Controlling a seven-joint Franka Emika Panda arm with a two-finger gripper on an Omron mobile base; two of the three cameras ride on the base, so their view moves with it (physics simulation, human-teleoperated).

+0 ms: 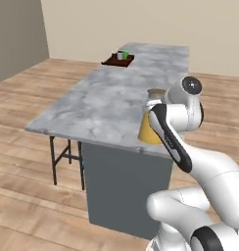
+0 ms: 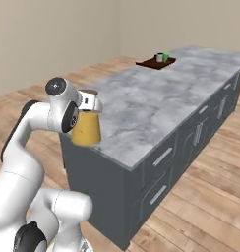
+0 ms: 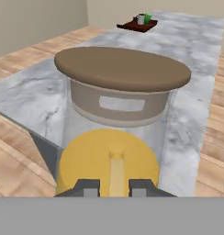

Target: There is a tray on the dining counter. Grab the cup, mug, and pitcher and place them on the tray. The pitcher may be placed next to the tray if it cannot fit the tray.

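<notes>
The gripper is clenched on the pitcher, holding it upright at the near end of the dining counter, its brown lid on top and the yellow liquid low in the glass. Far off toward twelve o'clock along the slab, the tray sits at the counter's left edge carrying the mug and the cup side by side, the cup at the mug's three o'clock.

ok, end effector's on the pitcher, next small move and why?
Probably keep it held up and drive round the counter's left side toward the tray. The end effector grips the pitcher at the near end; mug and cup already sit on the far tray.
</notes>
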